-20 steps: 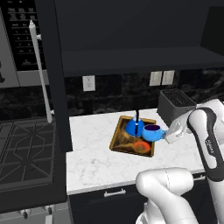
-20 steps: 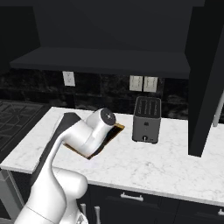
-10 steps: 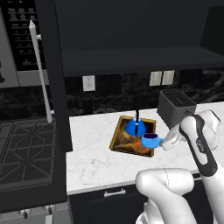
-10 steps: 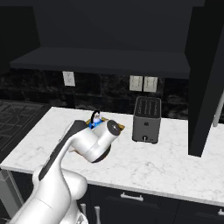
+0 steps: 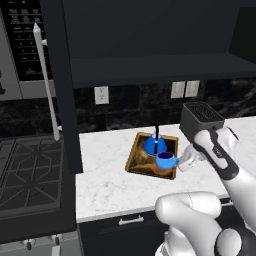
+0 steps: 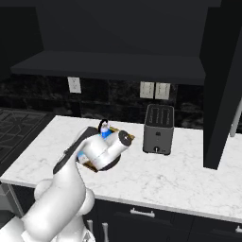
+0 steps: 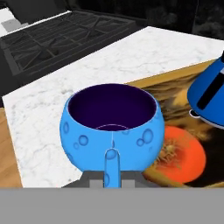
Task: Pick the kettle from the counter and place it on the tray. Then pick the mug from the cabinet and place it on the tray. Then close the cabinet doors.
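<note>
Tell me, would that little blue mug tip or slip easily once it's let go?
Probably stiff: the mug keeps its round shape in the tool. Its rounded belly suggests it could rock if set down tilted. Held by its thin handle over the tray, it might swing or slip.

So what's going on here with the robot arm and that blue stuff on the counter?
The white arm is holding the mug by its handle in its tool, over the near end of the tray. The kettle already stands on the tray's far end, beside the toaster on the counter. The mug is upright; whether it has touched down yet cannot be told. The cabinet doors are open, so closing them is not yet done.
</note>
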